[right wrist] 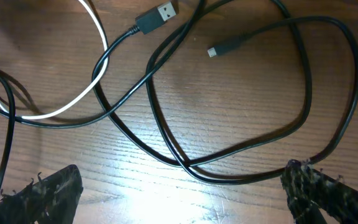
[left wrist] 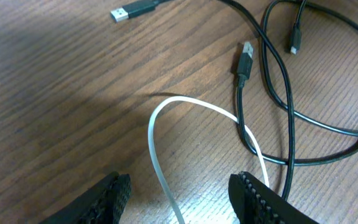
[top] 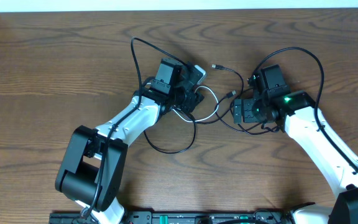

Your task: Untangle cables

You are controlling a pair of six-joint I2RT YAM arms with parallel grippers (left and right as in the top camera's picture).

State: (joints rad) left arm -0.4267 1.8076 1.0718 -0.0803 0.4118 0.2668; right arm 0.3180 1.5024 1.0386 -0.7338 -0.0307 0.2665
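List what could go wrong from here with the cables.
1. The left gripper is open around the white cable, which crosses a black cable; pulling may drag both and tighten the tangle.
2. The right gripper hangs wide open over two crossing black loops; closing there may pinch both strands together.

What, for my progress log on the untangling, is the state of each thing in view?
left gripper: jaws open, astride the white cable, not closed on it.
right gripper: jaws wide open over the black loops, holding nothing.
white cable: looped, loose, crossing a black cable.
black cables: coiled, crossing each other, not yet untangled.
USB-A plug: unplugged, lying free.
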